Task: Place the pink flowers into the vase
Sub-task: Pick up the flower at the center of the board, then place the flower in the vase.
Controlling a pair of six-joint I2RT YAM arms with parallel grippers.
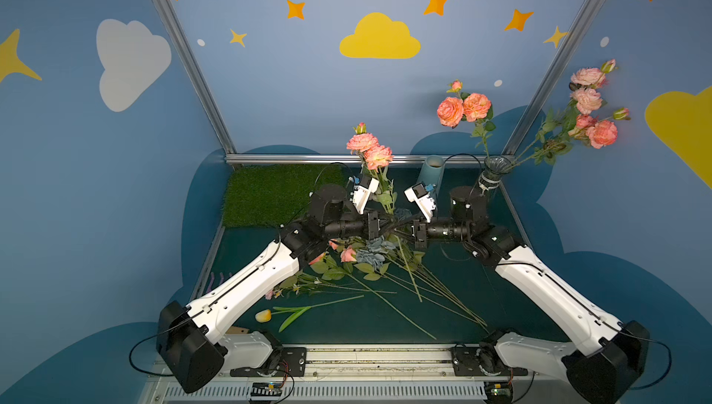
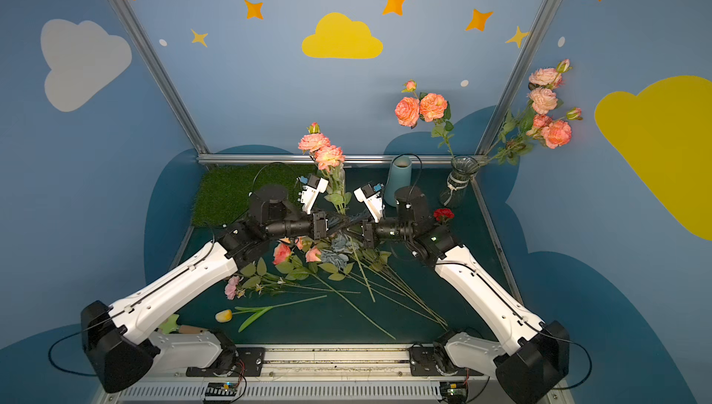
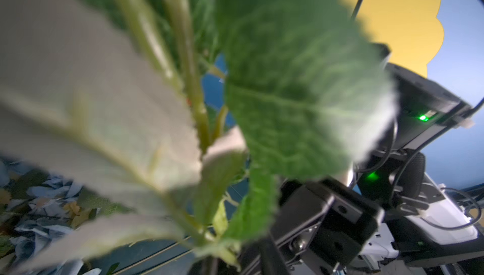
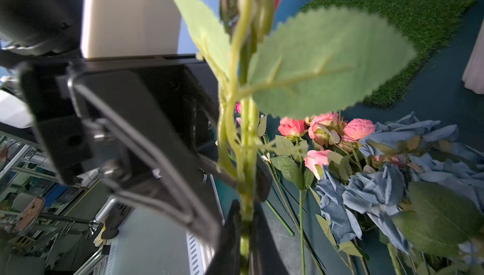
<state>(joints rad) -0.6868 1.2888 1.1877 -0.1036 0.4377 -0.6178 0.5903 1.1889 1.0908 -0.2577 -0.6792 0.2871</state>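
The right claw [image 4: 244, 237] is clenched on the thin green stem of the held spray [image 1: 369, 150] of pink flowers. The left claw [image 1: 386, 224] stands released just beside the same stem.

The spray is upright with its blooms uppermost, well apart from the glass vase [image 1: 495, 175] on the right arm's side.

Expected handling: light, top-heavy, a springy stem, and soft fabric leaves that snag. The bare stem below the leaves is the proper hold.

The placed sprays [image 1: 464, 107] occupy the vase neck and lean outward. A pale blue vase [image 1: 433, 175] stands between the held spray and the glass vase.

Loose pink roses [image 1: 348, 255] and grey-blue roses [image 1: 375, 254] lie on the table [image 1: 462, 305], nearer the robot than the glass vase.
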